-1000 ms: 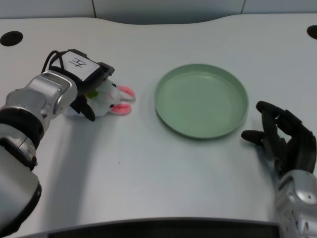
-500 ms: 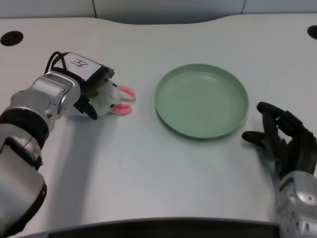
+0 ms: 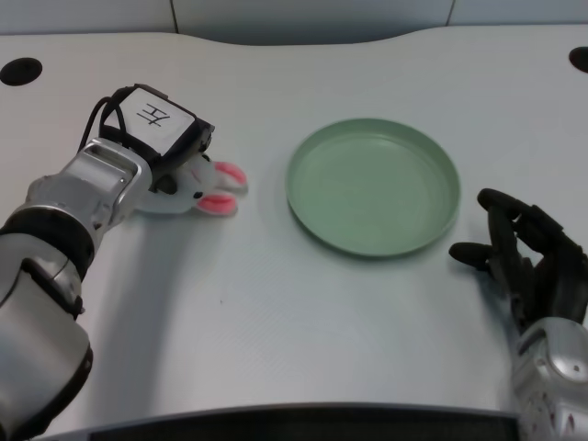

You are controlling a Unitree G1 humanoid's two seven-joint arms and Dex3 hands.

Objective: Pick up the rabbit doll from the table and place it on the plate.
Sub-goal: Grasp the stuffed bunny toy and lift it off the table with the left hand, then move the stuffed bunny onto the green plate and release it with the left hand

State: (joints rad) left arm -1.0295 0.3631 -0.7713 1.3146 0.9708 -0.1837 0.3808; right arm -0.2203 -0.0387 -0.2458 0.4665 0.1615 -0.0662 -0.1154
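Note:
The rabbit doll (image 3: 204, 188) is white with pink ears and lies on the table at the left, its ears pointing right toward the plate. My left hand (image 3: 163, 138) sits over the doll's body and grips it from above; a white label shows on the back of the hand. Most of the doll's body is hidden under the hand, and only the head, the ears and a white edge show. The doll seems to rest on the table. The round green plate (image 3: 372, 184) stands apart, to the doll's right, with nothing on it.
My right hand (image 3: 533, 262) rests on the table at the right, just past the plate's rim. Dark round holes sit in the tabletop at the far left corner (image 3: 20, 70) and the far right edge (image 3: 580, 59).
My left hand has turned and closed further over the doll; the thumb that showed beside the doll now shows less. The doll's ears have shifted slightly.

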